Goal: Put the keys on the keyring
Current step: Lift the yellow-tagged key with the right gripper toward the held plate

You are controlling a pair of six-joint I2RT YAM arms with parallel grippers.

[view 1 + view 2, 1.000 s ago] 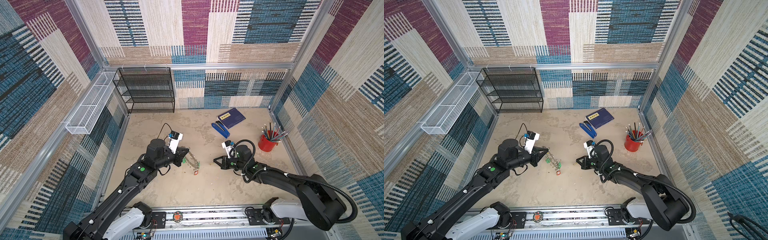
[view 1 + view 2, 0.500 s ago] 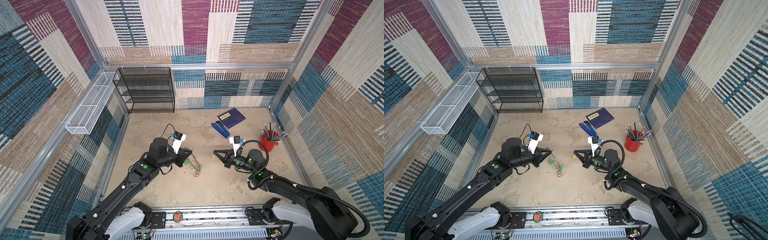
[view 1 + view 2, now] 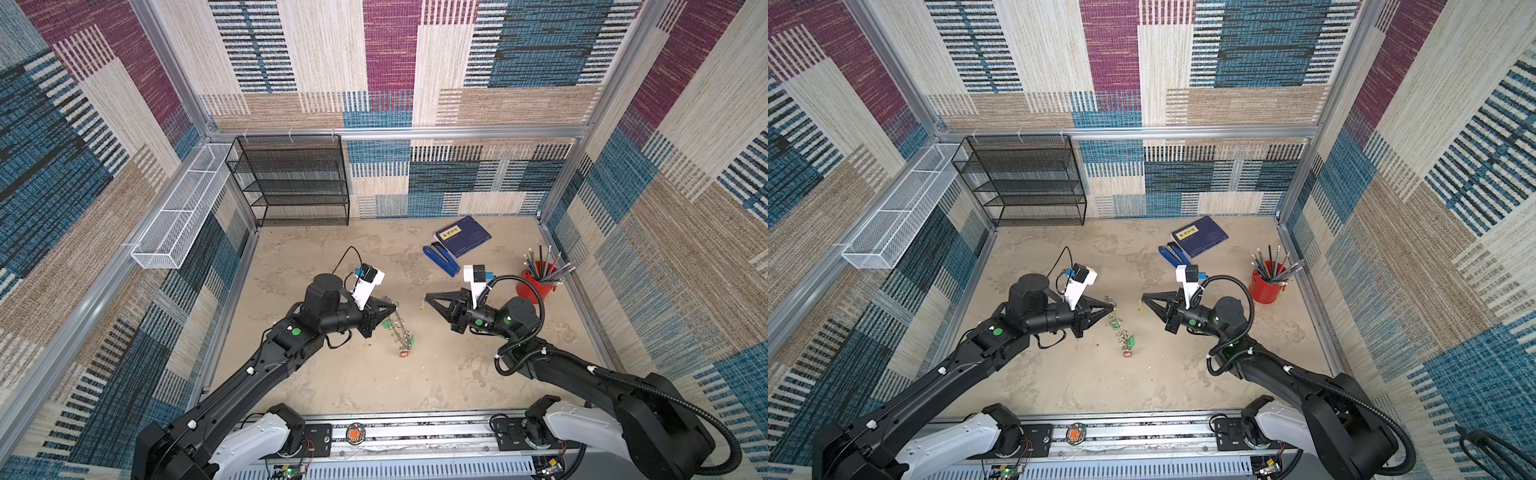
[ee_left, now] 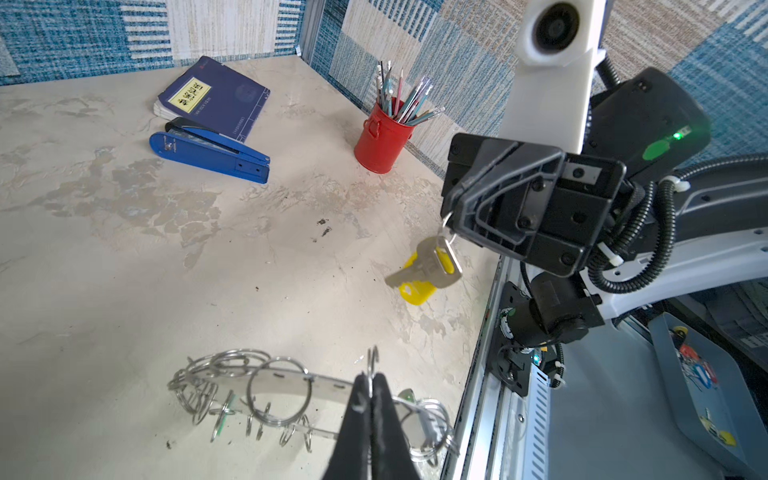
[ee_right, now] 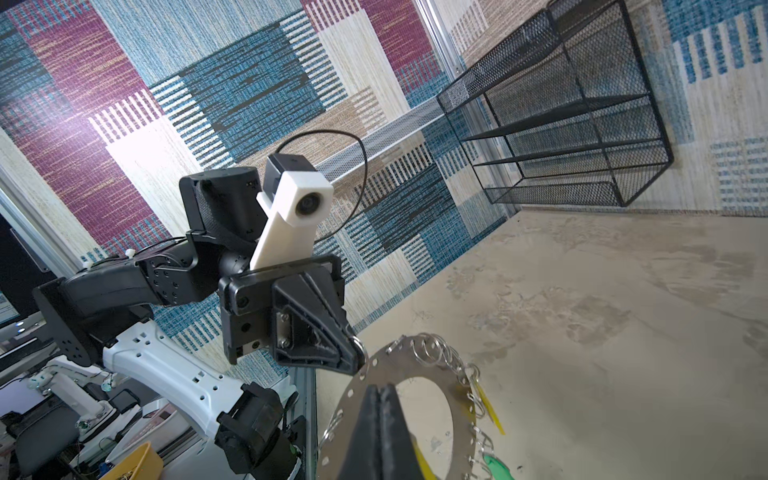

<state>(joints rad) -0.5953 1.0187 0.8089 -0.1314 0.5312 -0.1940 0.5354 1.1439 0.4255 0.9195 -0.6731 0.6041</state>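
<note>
Top views: left jaws pinched together on a split ring at the rim of the keyring [image 3: 400,328]. I see it hanging edge-on over mid tabletop [image 3: 332,386], green and red tags dangling.
Left wrist: right jaws clamped on the small ring of a silver key [image 4: 428,266], with its yellow tag [image 4: 417,293] behind.
Right wrist: grey disc, big centre hole, just beyond the right jaws.

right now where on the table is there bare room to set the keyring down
The widest bare table is the front strip, from the keyring to the near edge. A second patch lies between the shelf and the stapler. Crowded: back right, with notebook and pencil cup, and the middle between left gripper and right gripper.
</note>
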